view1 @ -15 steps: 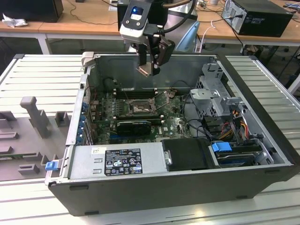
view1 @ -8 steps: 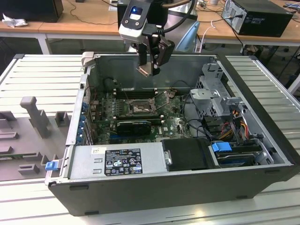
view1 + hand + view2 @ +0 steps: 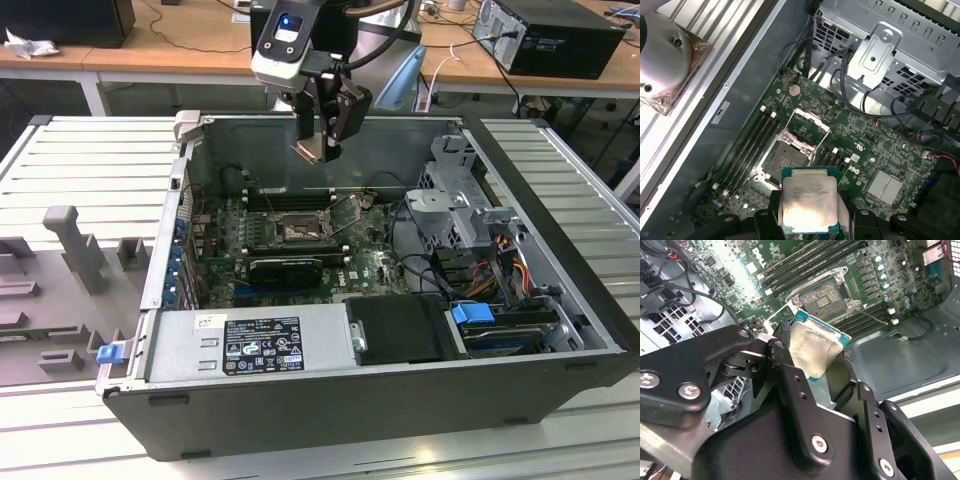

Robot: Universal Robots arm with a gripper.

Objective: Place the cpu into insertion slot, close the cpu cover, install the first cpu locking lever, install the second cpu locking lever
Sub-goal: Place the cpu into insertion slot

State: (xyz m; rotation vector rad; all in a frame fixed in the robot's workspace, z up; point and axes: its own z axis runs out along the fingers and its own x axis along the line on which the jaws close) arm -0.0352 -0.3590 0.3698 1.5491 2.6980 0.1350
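The black gripper (image 3: 315,150) has its fingers clamped on the small flat square silvery-beige cpu (image 3: 807,202), held in the air above the green circuit board (image 3: 370,265). In the exterior view the square black metal-rimmed insertion slot (image 3: 298,230) lies at 6 o'clock from the cpu, uncovered, well apart.

Silvery square cpu (image 3: 809,200) hangs above the uncovered, empty insertion slot (image 3: 782,160).

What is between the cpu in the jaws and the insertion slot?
Nothing, only open air. In the exterior view the cpu hangs above the insertion slot, and the first wrist view shows the slot uncovered beyond the cpu.
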